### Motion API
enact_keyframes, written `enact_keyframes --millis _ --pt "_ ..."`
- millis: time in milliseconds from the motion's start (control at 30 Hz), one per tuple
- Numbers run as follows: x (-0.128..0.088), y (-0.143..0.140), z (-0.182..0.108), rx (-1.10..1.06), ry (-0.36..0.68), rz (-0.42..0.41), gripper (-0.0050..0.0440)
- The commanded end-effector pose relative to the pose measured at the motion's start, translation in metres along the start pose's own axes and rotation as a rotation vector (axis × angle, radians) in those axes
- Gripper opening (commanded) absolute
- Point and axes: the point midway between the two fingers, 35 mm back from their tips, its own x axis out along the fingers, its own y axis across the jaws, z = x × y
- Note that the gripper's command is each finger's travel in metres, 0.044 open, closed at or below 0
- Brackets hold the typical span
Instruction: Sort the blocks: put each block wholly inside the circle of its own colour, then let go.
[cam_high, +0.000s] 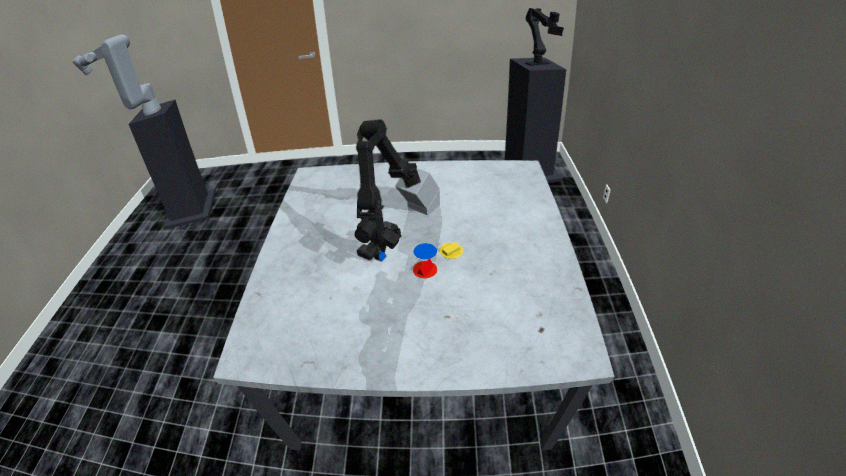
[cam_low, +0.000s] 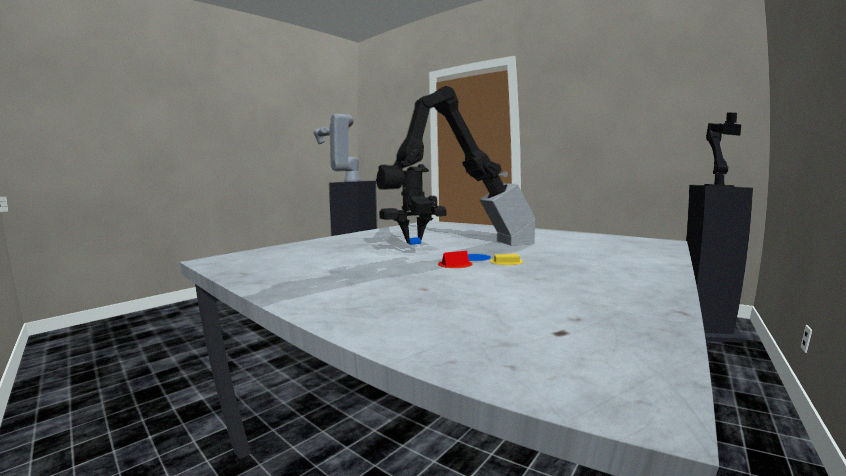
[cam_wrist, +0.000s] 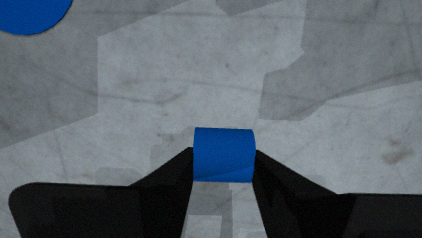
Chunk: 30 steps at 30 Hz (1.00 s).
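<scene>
Tool (cam_wrist: 223, 167) low over table, fingers pinching blue block (cam_wrist: 224, 154).

My gripper (cam_wrist: 222, 155) looks like matt black plastic. The blue block (cam_wrist: 224, 152) between my fingers is smooth and matt. The table (cam_high: 485, 331) top looks like grey marble, smooth, with small brown stains.

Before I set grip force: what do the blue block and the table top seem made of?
Blue block: looks like smooth, matte plastic or painted wood; flat even colour, no grain, so I can't tell which. The gripper is shut on it. Table top: looks like polished grey marble or stone laminate, with veined mottling and small brown stains.
</scene>
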Motion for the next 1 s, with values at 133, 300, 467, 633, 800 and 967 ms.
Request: enact_keyframes --millis 133,300,467,633,800,967 --pt "-0.030 -0.010 0.001 0.009 -0.005 -0.032 0.0085" --pt "-0.044 -0.009 0.001 0.009 -0.005 -0.033 0.0085" --pt "-0.060 -0.008 0.001 0.009 -0.006 -0.033 0.0085" --pt "-0.077 -0.005 0.000 0.009 -0.006 -0.033 0.0085" --pt "-0.087 -0.003 -0.001 0.009 -0.006 -0.033 0.0085" --pt "-0.097 -0.004 -0.002 0.013 -0.007 -0.045 0.0085"
